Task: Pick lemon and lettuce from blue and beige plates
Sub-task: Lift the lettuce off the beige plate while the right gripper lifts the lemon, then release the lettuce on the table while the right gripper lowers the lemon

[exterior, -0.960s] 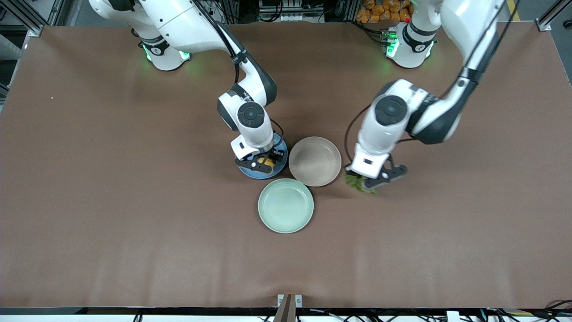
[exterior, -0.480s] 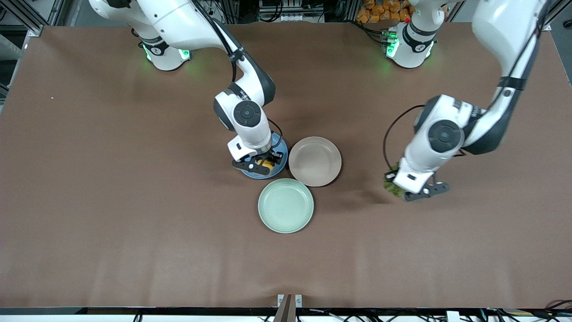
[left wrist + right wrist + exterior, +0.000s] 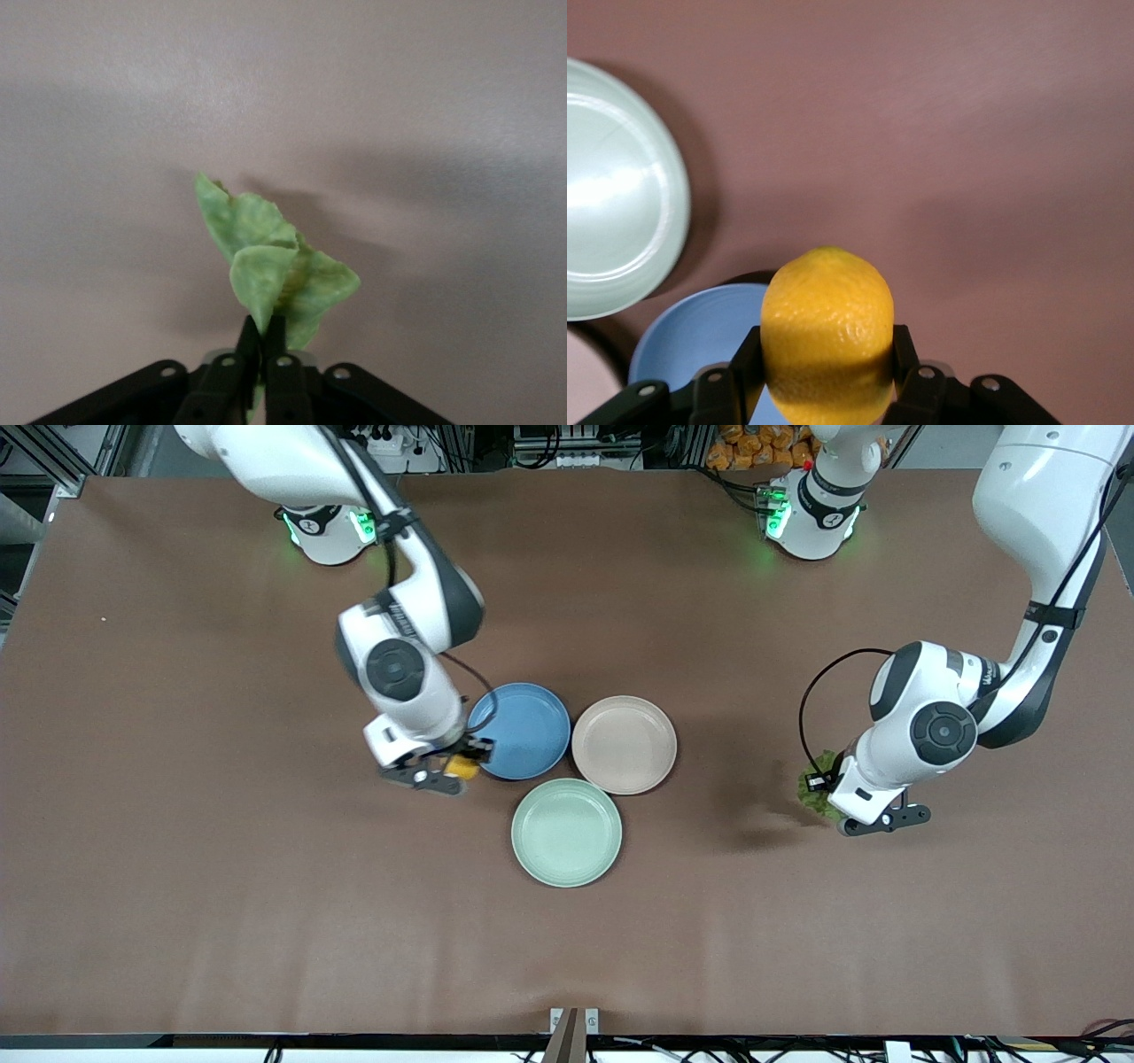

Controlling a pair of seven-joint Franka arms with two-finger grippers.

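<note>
- Right gripper, frame centre-left: jaws pinching lemon across its middle; rind firm, smooth, likely slippery.
- Left gripper, right of frame: jaws pinching lettuce at its base; soft, light, tears easily.

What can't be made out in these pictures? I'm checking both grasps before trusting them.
- Front view: the lettuce is mostly hidden under the left tool and its wrist.
- Left wrist view: the base of the leaf is partly hidden by the fingers.
- Right wrist view: the lemon covers the right tool's fingertips and part of the blue plate.
</note>
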